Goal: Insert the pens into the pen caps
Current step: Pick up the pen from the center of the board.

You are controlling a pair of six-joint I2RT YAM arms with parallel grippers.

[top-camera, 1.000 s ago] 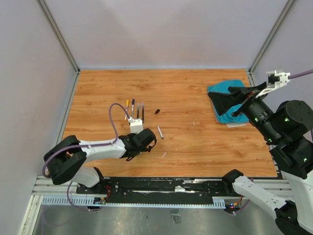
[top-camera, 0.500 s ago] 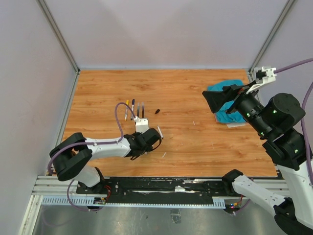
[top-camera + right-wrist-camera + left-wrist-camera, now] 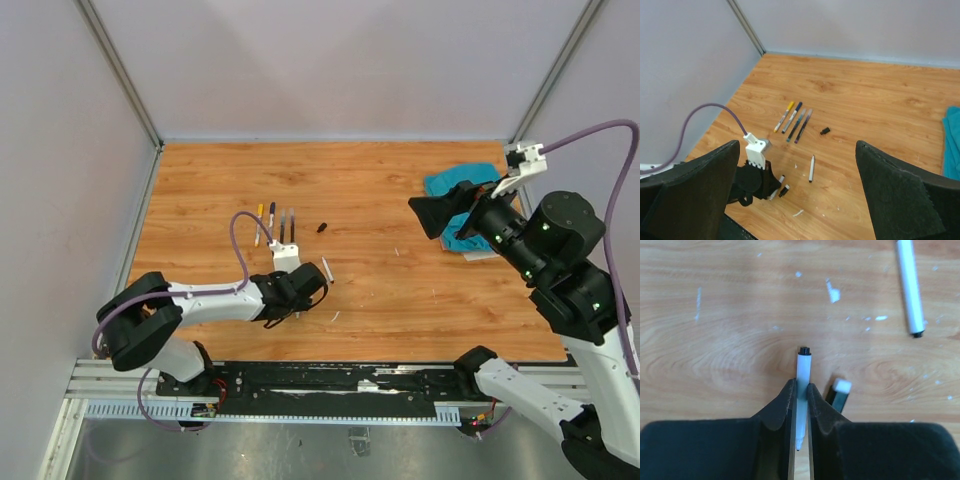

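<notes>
Since everything to be handled lies flat and small, we begin with the table [image 3: 400, 170], a wooden top with walls on three sides. A teal cloth [image 3: 450, 183] lies crumpled at its right edge, well apart from the pens, and we judge it plays no part in this step.

The right hand [image 3: 428, 216] hangs high over that side, its fingers wide apart with nothing between them. We take it to be parked there to keep out of the way until a cap must be fetched.

The left hand [image 3: 800, 385] is down on the wood near the front, fingers together and clamped on a white pen [image 3: 803, 365]. It grips across the barrel, so a black-ended stretch sticks out ahead. We think that leaves one end free to meet a cap. Which end is the writing tip we cannot tell.

Beyond it a row of four pens [image 3: 276, 225] lies side by side. Whether these are capped we cannot tell.

A second pen [image 3: 908, 285], also white, lies loose and apart to the right.

The near cap [image 3: 838, 392], black with a pale end, lies just beside the left hand's right finger and apart from the white pen. The far cap [image 3: 322, 227] lies alone to the right of the row. Pale scraps [image 3: 833, 291] dot the wood.
</notes>
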